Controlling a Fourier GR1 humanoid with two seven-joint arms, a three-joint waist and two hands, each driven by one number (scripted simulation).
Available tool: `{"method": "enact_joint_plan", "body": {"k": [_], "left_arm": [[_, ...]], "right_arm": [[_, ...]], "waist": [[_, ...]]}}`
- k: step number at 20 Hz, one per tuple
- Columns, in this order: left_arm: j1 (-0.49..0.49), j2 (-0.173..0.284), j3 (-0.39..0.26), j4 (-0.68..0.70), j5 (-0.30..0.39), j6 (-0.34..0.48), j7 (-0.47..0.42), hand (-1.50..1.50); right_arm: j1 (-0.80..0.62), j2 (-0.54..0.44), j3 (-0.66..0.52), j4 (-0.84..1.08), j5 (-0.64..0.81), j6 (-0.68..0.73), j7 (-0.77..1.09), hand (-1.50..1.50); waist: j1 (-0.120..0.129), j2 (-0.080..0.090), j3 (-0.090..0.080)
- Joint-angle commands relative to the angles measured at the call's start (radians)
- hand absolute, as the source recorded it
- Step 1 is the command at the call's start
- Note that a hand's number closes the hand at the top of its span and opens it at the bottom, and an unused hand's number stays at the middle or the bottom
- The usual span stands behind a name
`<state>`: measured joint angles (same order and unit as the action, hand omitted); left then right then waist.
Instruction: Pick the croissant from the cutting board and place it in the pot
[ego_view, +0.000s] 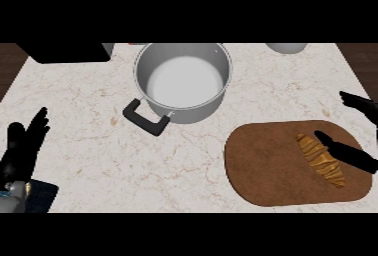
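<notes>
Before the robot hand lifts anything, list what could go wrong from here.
1. The right robot hand is close to the croissant near the board's right edge, fingers not yet curled round it; a lift now could slip or nudge it off the board.
2. The pot sits up and to the left, so the carry could clip its rim or black handle.
3. The left robot hand rests open at the left edge and will likely not steady the pot.

The croissant (322, 160) is near the right hand (345, 150) on the cutting board (266, 165); the pot (183, 80) is set apart.
</notes>
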<state>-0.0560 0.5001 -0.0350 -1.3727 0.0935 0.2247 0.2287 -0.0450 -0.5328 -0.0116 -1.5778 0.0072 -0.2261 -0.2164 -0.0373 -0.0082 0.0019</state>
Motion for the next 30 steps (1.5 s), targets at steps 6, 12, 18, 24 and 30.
{"method": "enact_joint_plan", "body": {"k": [6,12,18,24,30], "left_arm": [[-0.032,-0.027,-0.029,-0.037,-0.059,0.035,0.124,0.0],[0.009,-0.023,-0.031,-0.064,-0.065,0.026,0.117,0.0],[-0.011,-0.03,-0.015,-0.02,-0.068,0.02,0.096,0.0],[-0.05,-0.014,0.003,-0.04,-0.08,-0.012,0.127,0.0],[-0.028,-0.034,0.018,-0.114,-0.102,-0.028,0.205,0.0]], "right_arm": [[0.23,-0.123,-0.003,-0.256,0.199,-0.025,0.135,-1.5],[0.292,-0.302,-0.019,-0.437,0.328,0.104,0.476,-1.5],[0.381,-0.408,0.051,-0.58,0.312,0.336,0.701,-1.5],[0.205,-0.407,0.085,-0.597,0.189,0.529,0.933,-1.5],[0.181,-0.339,0.014,-0.529,0.198,0.618,0.944,-1.5]], "waist": [[0.026,0.005,-0.004],[0.033,0.005,-0.006],[0.025,0.007,-0.006],[0.046,0.01,-0.003],[0.039,0.008,-0.002]]}}
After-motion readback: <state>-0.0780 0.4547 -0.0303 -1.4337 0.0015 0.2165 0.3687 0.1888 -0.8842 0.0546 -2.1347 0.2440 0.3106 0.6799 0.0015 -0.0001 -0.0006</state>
